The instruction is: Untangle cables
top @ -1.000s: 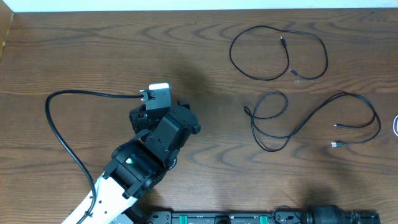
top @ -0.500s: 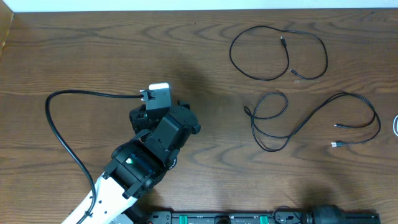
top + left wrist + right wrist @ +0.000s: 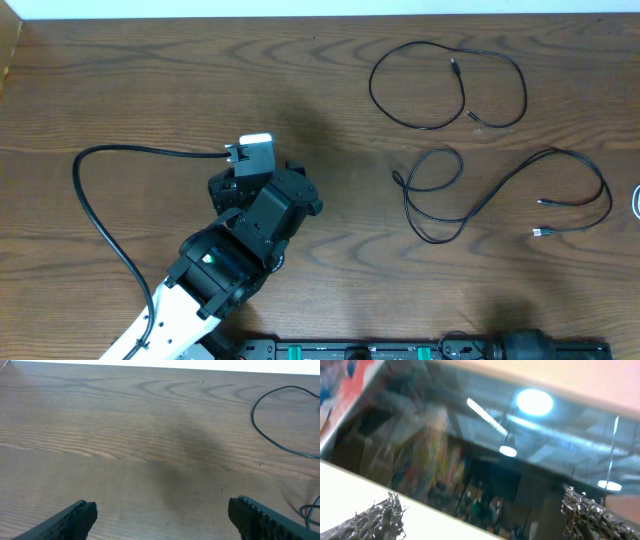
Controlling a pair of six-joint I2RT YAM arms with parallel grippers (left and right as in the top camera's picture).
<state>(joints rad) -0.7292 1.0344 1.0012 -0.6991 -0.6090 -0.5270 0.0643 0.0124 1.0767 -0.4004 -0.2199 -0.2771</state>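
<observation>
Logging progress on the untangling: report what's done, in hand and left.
Done: thin upper black cable and lower black cable lie apart. In hand: nothing; left gripper and right gripper open, empty. Left: maybe the white cable, mostly cut off at the right edge.

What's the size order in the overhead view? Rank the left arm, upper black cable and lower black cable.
1. Left arm
2. Lower black cable, wider spread
3. Upper black cable
Cable sizes mean spread as laid; true lengths unsure.

Matt brown wood-grain table [image 3: 120, 80], thin smooth black cables [image 3: 371, 86] (faintly glossy), black plastic left arm [image 3: 250, 235].
</observation>
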